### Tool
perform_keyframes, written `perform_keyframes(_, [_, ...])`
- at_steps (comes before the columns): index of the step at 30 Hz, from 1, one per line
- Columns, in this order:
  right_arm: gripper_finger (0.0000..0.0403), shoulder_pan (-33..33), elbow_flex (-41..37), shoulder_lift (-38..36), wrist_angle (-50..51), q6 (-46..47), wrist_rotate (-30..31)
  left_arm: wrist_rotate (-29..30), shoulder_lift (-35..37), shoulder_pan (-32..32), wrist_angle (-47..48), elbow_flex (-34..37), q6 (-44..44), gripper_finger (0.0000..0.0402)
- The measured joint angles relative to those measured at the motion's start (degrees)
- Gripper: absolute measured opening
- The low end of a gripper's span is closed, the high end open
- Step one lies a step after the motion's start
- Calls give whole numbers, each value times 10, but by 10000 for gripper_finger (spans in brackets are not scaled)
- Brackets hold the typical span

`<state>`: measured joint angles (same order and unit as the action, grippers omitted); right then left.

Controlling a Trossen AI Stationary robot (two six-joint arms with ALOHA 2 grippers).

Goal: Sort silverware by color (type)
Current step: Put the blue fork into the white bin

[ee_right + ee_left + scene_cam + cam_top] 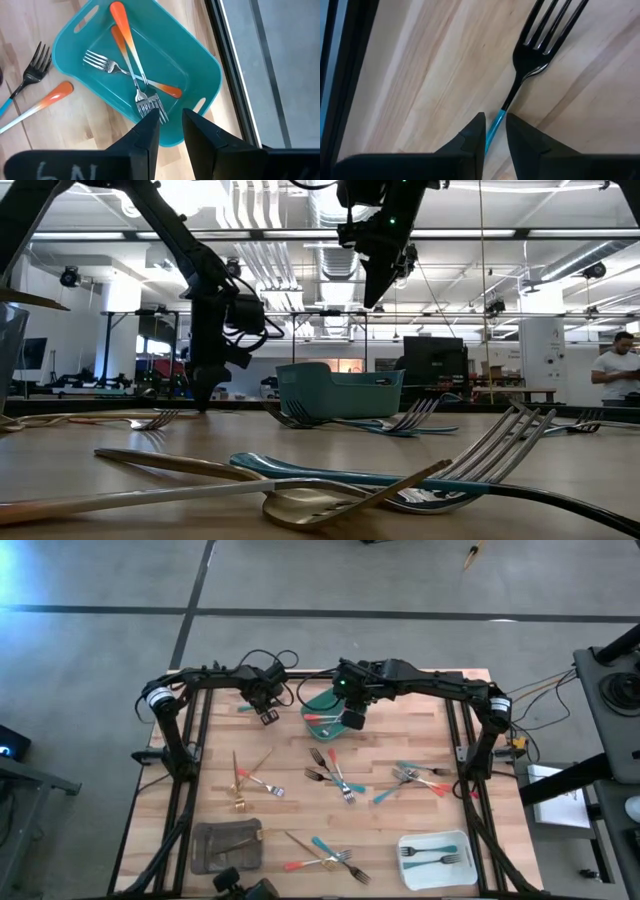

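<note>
A dark fork with a teal handle [540,45] lies flat on the wood near the table's far-left part [245,708]. My left gripper [495,117] is down at the table [205,400], narrowly open, one finger on each side of that teal handle. My right gripper [171,115] hangs well above the green tray [210,75], open by a narrow gap and holding nothing [380,290]. Silver forks with red-orange handles [132,60] lie crossed in the tray, one with its tines against the wall below my right fingers.
More silverware lies scattered at the table's middle [335,775] and right [420,780], with gold pieces at the left [250,780]. A grey tray [205,858] holding gold utensils and a white tray [462,875] holding teal forks sit near the near edge. A person [615,370] stands in the room behind.
</note>
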<state>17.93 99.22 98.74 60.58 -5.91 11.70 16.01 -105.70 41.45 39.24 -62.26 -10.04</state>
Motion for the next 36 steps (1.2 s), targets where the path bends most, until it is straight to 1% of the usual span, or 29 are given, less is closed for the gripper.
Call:
perform_keyframes(4, [74, 0, 0, 0, 0, 0, 0, -5, 0, 0, 2, 0, 0, 11])
perform_keyframes(5, [73, 0, 0, 0, 0, 0, 0, -5, 0, 0, 2, 0, 0, 6])
perform_keyframes(10, [74, 0, 0, 0, 0, 0, 0, -4, 3, 0, 7, 1, 3, 1])
perform_keyframes(12, [75, 0, 0, 0, 0, 0, 0, 9, 6, 2, 23, 3, 5, 1])
perform_keyframes(17, [71, 0, 0, 0, 0, 0, 0, 6, 31, 1, 55, 2, 18, 0])
perform_keyframes(20, [70, 0, 0, 0, 0, 0, 0, -19, 53, 1, 67, 3, 33, 0])
perform_keyframes(24, [72, 0, 0, 0, 1, 23, 0, -100, 102, 1, 80, 2, 61, 0])
perform_keyframes(26, [72, 0, 0, 0, 10, 36, 0, -146, 135, -4, 89, 2, 73, 0])
perform_keyframes(28, [72, 0, 0, 0, 26, 48, 0, -180, 171, -10, 94, 2, 82, 0])
perform_keyframes(30, [72, 0, 0, 0, 48, 58, 0, -199, 207, -16, 98, 2, 87, 0])
perform_keyframes(33, [72, 0, 0, 0, 77, 79, -1, -205, 259, -24, 90, 2, 100, 0])
perform_keyframes(36, [70, 0, -2, 0, 68, 92, -1, -217, 297, -30, 60, 2, 135, 0])
